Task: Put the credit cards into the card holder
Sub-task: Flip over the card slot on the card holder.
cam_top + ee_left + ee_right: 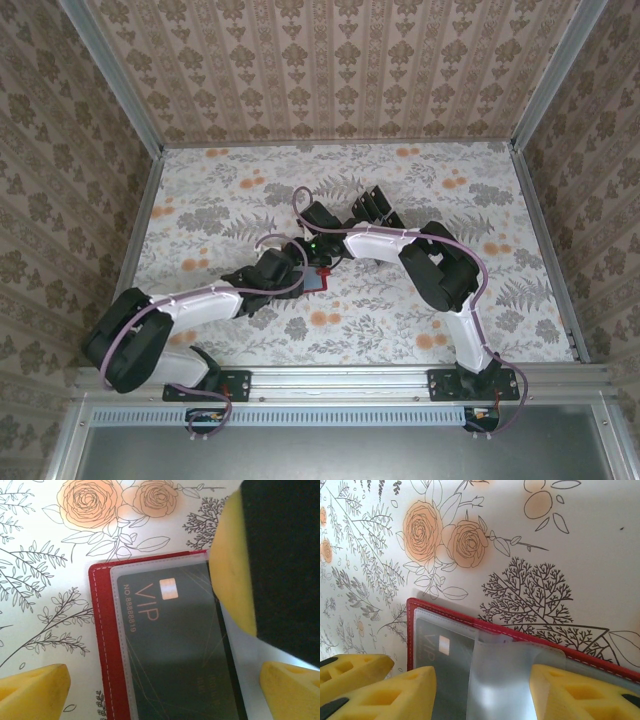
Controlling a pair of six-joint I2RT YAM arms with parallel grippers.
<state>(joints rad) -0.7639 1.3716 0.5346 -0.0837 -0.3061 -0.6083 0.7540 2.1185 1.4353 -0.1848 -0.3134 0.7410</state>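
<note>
Table (250, 190), floral cloth, walled on 3 sides. In top view both arms reach to mid-frame & meet over the card holder (322, 277), a small red patch just below centre.

L wrist view: holder lies open & flat, lower centre, red edge at left. One credit card (175, 645), dark w/ "VIP" + chip, sits under the clear sleeve (515, 675). Looks mostly in, but lower end is cut off by frame, so can't confirm.

L gripper (162, 692): jaws spread wide, a pad at each bottom corner, straddling holder, gripping nothing. R gripper (487, 695): jaws part-spread at bottom of its view, either side of the raised sleeve flap, no clear pinch. One R finger (232, 585) sits at holder's right side, upper right of L view.

Risks, imo:
- R finger lifts w/ flap snagged → card drags back out, or holder flips shut.
- L pads drop on holder edge → it skids on cloth.
- Grippers very close → they knock if either swings.
</note>
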